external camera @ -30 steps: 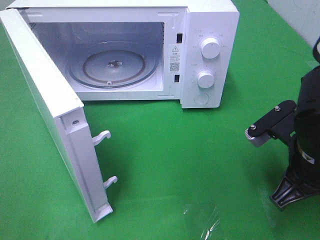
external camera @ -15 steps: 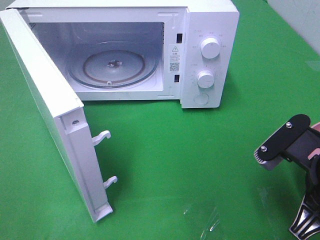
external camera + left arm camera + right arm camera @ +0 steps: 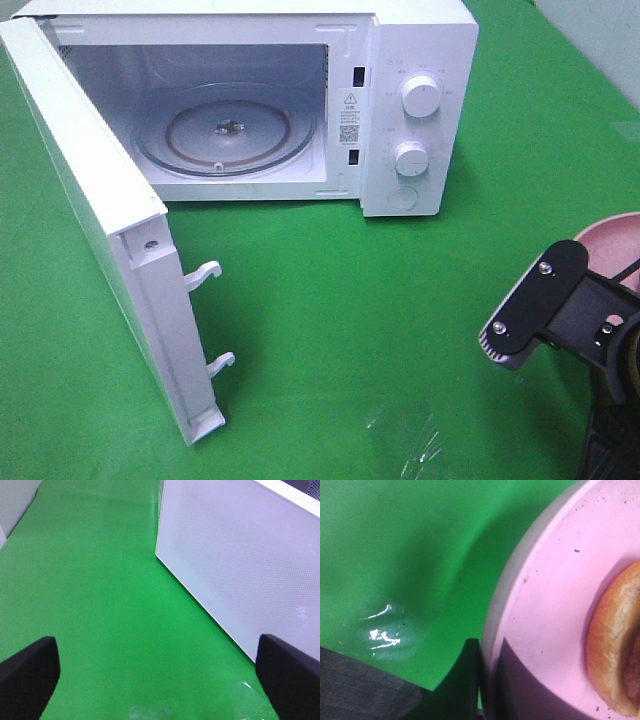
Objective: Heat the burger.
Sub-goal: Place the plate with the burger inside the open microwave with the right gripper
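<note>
Two grippers are in view, and they stand quite differently. Beside the white microwave (image 3: 415, 60), on the outer side of its swung-open door (image 3: 240, 565), the left gripper (image 3: 160, 672) is spread as wide as it goes. Its black fingers (image 3: 30, 672) are far apart and hold nothing, with only green cloth (image 3: 100, 605) between them. The right gripper (image 3: 481, 680) is pinched nearly closed on the rim of a pink plate (image 3: 555, 595) (only one dark finger shows clearly there). The burger (image 3: 612, 645) lies on that plate, away from the pinched rim, with its golden-brown bun cut off at the picture's edge. From the high camera the plate peeks out behind the right arm (image 3: 545, 305), well off to the microwave's knob side and in front of it. The microwave's cavity stands open, with the glass turntable (image 3: 225, 130) in plain view.
</note>
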Robot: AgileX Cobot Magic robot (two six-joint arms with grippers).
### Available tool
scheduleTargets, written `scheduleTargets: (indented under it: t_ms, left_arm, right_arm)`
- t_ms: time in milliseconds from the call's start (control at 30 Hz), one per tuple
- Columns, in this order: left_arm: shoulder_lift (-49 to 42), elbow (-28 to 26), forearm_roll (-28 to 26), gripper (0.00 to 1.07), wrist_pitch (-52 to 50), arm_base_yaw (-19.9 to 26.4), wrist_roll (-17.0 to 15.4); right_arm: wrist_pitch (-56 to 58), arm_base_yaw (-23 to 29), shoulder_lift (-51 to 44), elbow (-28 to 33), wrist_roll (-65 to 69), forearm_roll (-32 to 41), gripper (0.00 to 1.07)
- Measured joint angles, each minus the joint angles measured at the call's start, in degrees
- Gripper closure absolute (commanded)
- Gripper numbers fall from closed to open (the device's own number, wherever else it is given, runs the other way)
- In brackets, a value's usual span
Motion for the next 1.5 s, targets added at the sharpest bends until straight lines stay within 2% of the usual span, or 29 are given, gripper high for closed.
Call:
scheduleTargets:
  t_ms: [367,633,1167,1500]
  left_arm:
    - [0.00,0.00,0.00,0.08,0.00,0.00,0.00]
    - [0.00,0.00,0.00,0.08,0.00,0.00,0.00]
    - [0.00,0.00,0.00,0.08,0.00,0.00,0.00]
    - [0.00,0.00,0.00,0.08,0.00,0.00,0.00]
  right_arm:
    - [-0.97,1.55,0.00,0.00,-2.92,-3.44,1.07]
    - [-6.25,1.55,0.00,0.00,-9.57,-5.33,1.06]
    - [-12.55,1.60,0.00,0.29,-12.72,-11.69,1.06]
    - [-20.28,1.60,0.06,0.29,-23.55,-14.04,1.06]
